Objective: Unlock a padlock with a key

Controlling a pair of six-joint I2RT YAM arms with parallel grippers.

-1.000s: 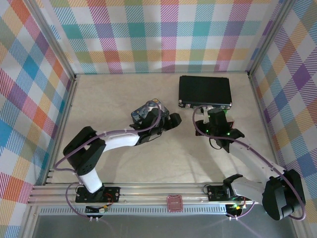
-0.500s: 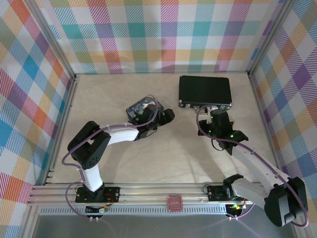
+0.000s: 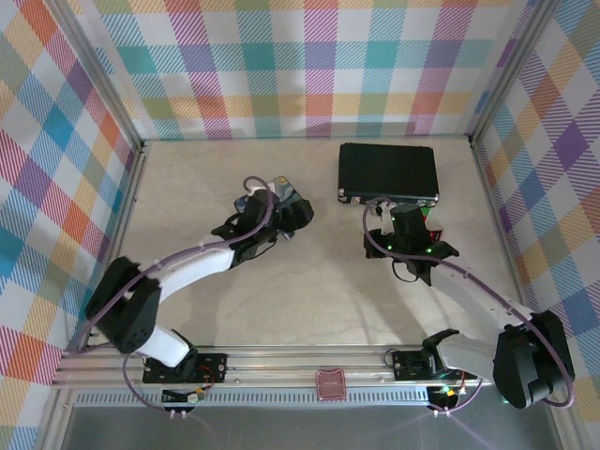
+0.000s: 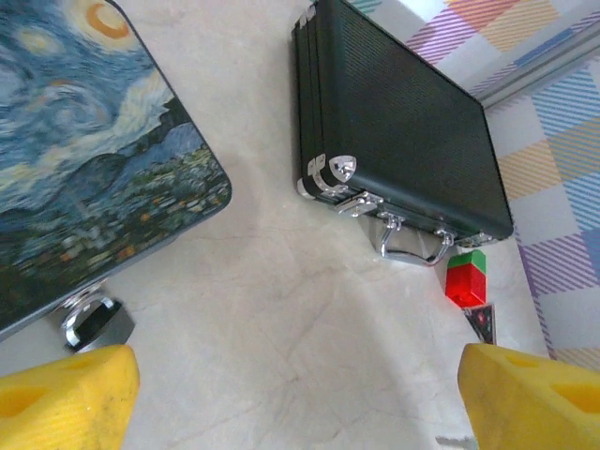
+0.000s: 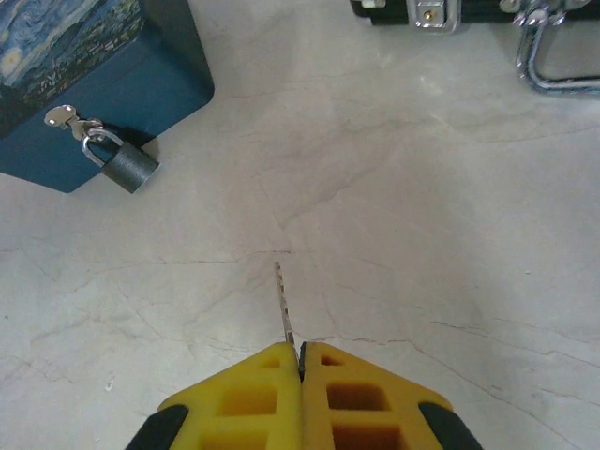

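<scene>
- Padlock (image 5: 128, 166): tiny dark-grey body w/ silvery shackle, hooked thru the hasp (image 5: 64, 116) on the side of the Starry-Night tin (image 5: 84, 103). The body lies on the counter (image 5: 422, 206), touching or just beside the tin's bottom edge.
- Handling, my read: solid metal, stiff, light, smooth so prob. slippery. It hangs loose on the hasp, so it will swing or twist away if the key pushes on it unheld.
- Where to grab: across the two flat faces of the body, low enough to stop it pivoting, leaving the end opposite the shackle free for the key. Not by the shackle, which is thin and round and would let the body spin.
- Keyhole: too small to make out; likely on the end facing away from the hasp.
- Right gripper (image 5: 302, 361): jaws pressed together, pinching the key (image 5: 284, 305). The blade sticks straight out ahead, well apart from the lock, which sits up-left in the right wrist view.
- Left gripper (image 4: 300, 389): jaws spread wide w/ nothing between, over bare counter between the tin and the black case (image 4: 403, 131). A silvery bit by the tin's corner there is prob. the lock.
- Risk: the tin is light and may slide if the lock is tugged.
</scene>
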